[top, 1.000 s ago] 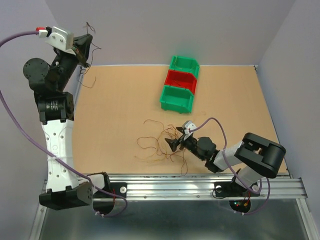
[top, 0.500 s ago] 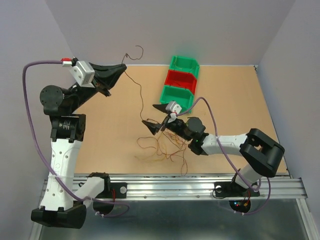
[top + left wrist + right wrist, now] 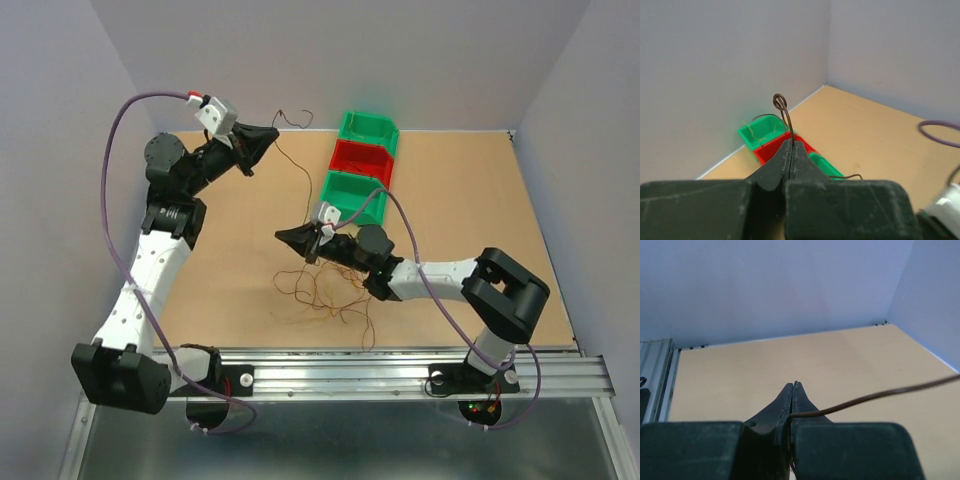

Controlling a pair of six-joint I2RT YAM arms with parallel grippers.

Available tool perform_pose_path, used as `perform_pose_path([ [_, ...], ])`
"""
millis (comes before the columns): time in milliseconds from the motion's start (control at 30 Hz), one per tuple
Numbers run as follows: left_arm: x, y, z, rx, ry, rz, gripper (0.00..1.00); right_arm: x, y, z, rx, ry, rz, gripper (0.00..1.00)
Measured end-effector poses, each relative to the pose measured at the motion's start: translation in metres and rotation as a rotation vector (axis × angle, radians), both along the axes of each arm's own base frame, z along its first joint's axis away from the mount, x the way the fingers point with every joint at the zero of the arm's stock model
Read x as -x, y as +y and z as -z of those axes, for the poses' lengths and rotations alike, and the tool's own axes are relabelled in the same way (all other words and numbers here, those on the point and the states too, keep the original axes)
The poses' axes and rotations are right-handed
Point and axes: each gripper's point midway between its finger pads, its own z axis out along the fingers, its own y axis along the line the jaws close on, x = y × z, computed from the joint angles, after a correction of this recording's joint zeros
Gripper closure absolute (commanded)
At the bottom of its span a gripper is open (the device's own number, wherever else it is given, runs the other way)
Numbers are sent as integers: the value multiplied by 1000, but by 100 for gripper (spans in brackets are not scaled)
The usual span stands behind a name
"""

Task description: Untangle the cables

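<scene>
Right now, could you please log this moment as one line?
left gripper: shut on brown cable; right gripper: shut on brown cable; other cables: tangled

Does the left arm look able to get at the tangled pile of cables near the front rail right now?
Probably not yet: the right arm is partly in the way, and the left tool is shut on a brown cable, raised at the back left, far from the pile.
</scene>
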Motion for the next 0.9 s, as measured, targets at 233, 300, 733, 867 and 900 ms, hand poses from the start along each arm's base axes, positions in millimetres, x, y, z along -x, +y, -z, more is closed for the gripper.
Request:
perform_pose_path([
  [233,-85,16,78,-76,159,-194,100,37,-29,-25,-36,3,-72,100],
  [300,-100,12,110,-110,237,-184,100,40,-38,-49,-78,-27,-67,100],
  [733,-104,-42,194,-262,394,-74,100,-89,-47,-189,-377,-88,365,99],
  [867,-99,-39,183,-247,368,-87,100,-155,-80,-206,-429,-61,606,100],
  [900,-96,-36,180,-240,359,-91,100,-166,-87,-202,-423,-48,645,100],
])
